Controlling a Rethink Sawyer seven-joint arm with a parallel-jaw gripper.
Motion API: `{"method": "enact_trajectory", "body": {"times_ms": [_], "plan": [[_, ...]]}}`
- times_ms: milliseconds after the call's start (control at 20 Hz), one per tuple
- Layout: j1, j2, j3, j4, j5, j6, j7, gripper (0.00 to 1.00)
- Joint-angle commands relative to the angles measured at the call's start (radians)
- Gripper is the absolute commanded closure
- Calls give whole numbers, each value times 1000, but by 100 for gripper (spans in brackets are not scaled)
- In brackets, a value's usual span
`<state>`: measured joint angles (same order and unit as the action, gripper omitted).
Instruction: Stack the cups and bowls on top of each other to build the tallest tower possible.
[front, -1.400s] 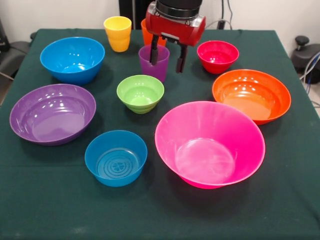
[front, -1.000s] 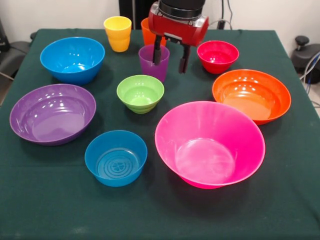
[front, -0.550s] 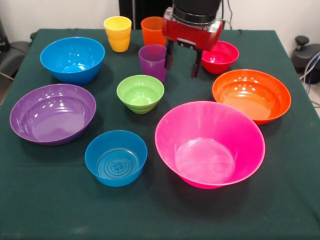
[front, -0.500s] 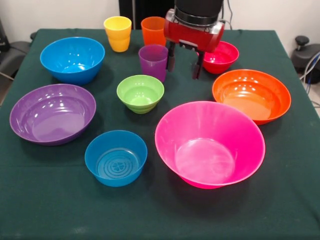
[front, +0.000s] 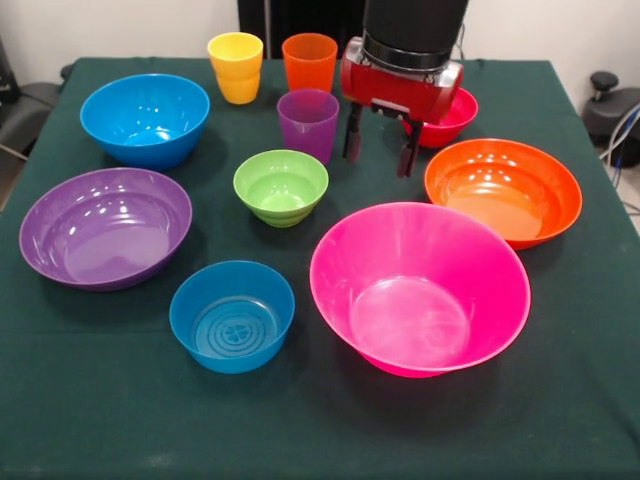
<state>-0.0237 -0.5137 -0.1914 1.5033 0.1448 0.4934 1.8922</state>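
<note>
My gripper (front: 380, 150) hangs open and empty over the cloth, just right of the purple cup (front: 307, 124) and in front of the small red bowl (front: 446, 116), which it partly hides. The yellow cup (front: 236, 66) and orange cup (front: 309, 61) stand at the back. A small green bowl (front: 281, 186) sits in the middle, a small blue bowl (front: 232, 315) near the front. Everything stands separately; no tower shows.
A mid-sized blue bowl (front: 146, 118) and a purple bowl (front: 105, 226) lie to the left. An orange bowl (front: 503, 190) sits at the right, and the large pink bowl (front: 420, 286) fills the front right. The dark green tablecloth (front: 320, 420) covers the table.
My gripper has moved right and slightly toward the front, away from the purple cup's rim. The orange cup now shows fully and the red bowl is partly covered. The gripper stays open.
</note>
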Motion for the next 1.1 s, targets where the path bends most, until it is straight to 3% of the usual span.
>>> {"method": "enact_trajectory", "body": {"times_ms": [50, 600, 1100], "plan": [[22, 47, 60, -76, 22, 112, 153, 0], [27, 37, 55, -66, 29, 114, 155, 0], [1, -10, 73, 22, 23, 65, 124, 0]]}}
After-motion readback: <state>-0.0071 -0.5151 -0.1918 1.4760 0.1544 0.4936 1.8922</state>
